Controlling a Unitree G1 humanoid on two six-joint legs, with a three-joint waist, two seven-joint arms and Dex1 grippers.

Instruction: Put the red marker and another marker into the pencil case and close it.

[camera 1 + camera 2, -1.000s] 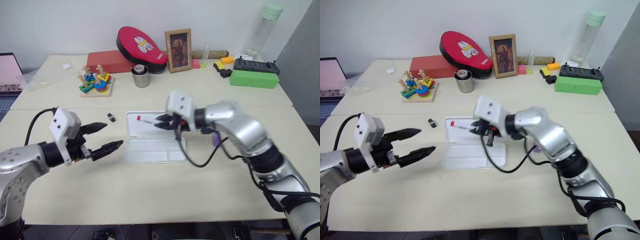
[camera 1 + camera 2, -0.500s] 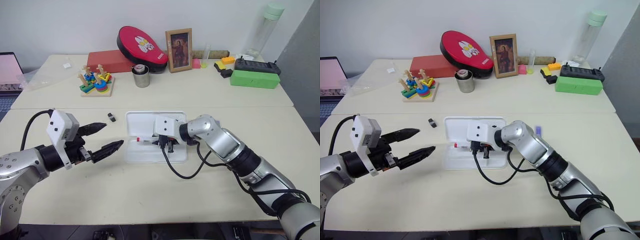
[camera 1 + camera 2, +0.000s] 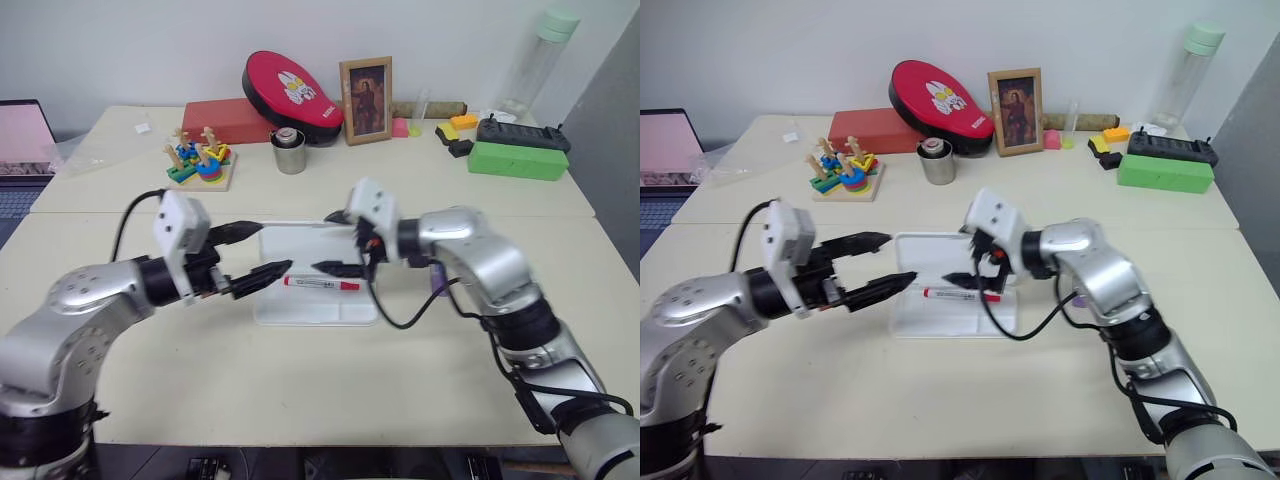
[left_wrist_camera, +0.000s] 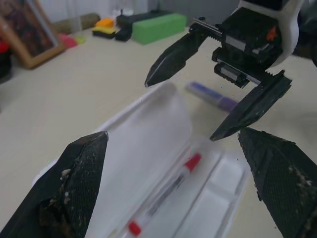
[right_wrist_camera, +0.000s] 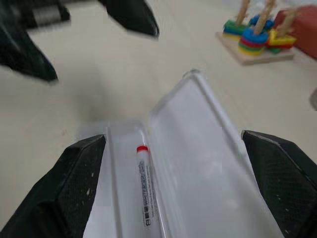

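White plastic case (image 3: 315, 285) lies open near the middle of the front table, lid (image 3: 300, 240) tilted up toward the far edge. Red marker (image 3: 321, 283) rests flat in the tray, lengthwise. Purple marker (image 4: 212, 96) lies on the table just beside the case, toward the right edge, partly behind the right arm.

Left gripper (image 3: 250, 254) hovers over the case's left end, fingers spread, empty. Right gripper (image 3: 338, 242) hovers over the case, fingers spread, empty.

Judgement: purple marker is light, stiff, round and smooth, so it may roll; pinch across mid-barrel. Case is thin and light and likely slides; press the lid near its free edge while steadying the tray.
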